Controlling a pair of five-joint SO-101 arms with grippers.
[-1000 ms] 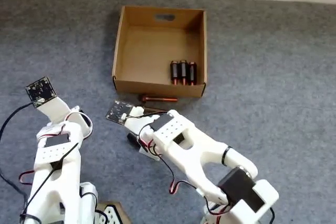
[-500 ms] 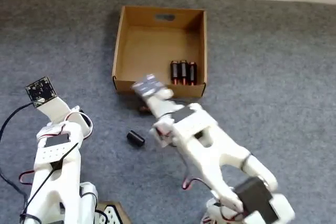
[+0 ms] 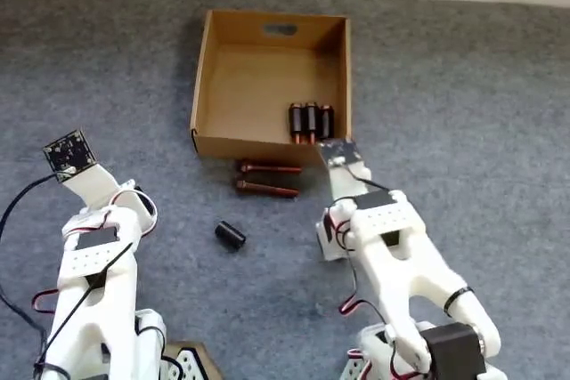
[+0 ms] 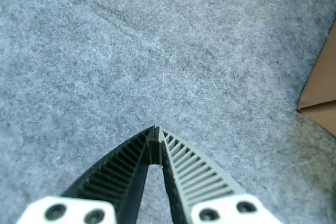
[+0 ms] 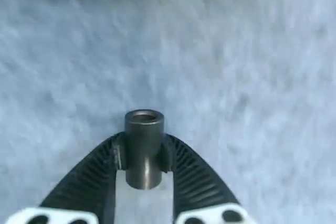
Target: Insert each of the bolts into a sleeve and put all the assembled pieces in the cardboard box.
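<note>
Right pincer (image 5: 143, 142) pinches a dark sleeve (image 5: 144, 124), open end pointing away from the wrist, over the grey surface (image 5: 252, 77). Compared with a second ago, its arm has swung rightward off the bolts and now stands before the front right corner of the cardboard box (image 3: 258, 146). One bolt (image 3: 267, 167) and a second bolt (image 3: 265, 188) lie uncovered just before the box, with a loose sleeve (image 3: 230, 235) nearer the arms. Three assembled pieces (image 3: 311, 122) rest inside the box. Left pincer (image 4: 156, 132) is pressed together, unmoved.
</note>
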